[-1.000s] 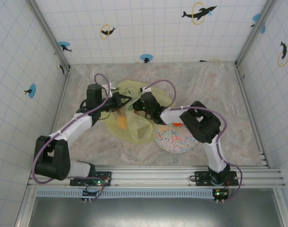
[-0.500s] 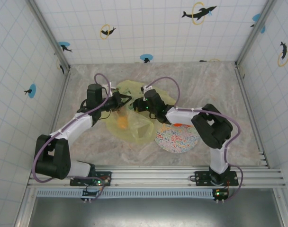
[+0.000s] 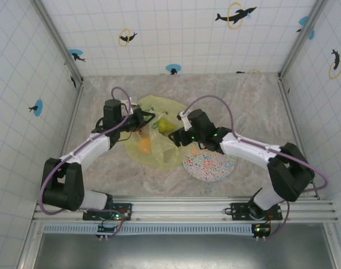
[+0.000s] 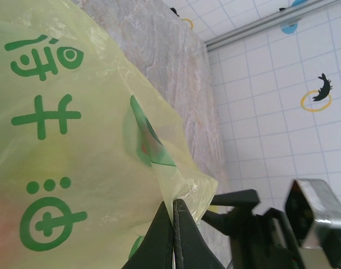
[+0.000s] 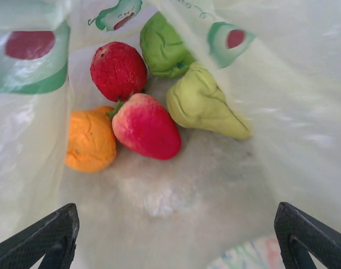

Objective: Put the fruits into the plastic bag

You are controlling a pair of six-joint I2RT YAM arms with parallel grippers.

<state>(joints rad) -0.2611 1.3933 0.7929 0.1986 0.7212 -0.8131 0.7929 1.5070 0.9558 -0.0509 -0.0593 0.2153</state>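
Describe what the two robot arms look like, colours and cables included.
The left arm and right arm match: white link shells, bulky black joint housings, and a looping purple cable along each. Their jaws are black, tapering to points.

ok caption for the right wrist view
Open right gripper looks into the plastic bag: orange, red apple, red-pink fruit, green apple, green pear

The left gripper [image 4: 174,208] has its jaws closed flat together on a fold at the edge of the plastic bag [image 4: 75,140]. The bag is translucent yellow with green printed characters and covers the left part of the frame. Beyond it, the marbled table surface [image 4: 159,50] runs to its far edge at the tiled wall [image 4: 271,84], which bears a dolphin sticker [image 4: 319,92]. A black mechanism [image 4: 243,224] with a silver block [image 4: 319,216] sits just beside the bag edge.
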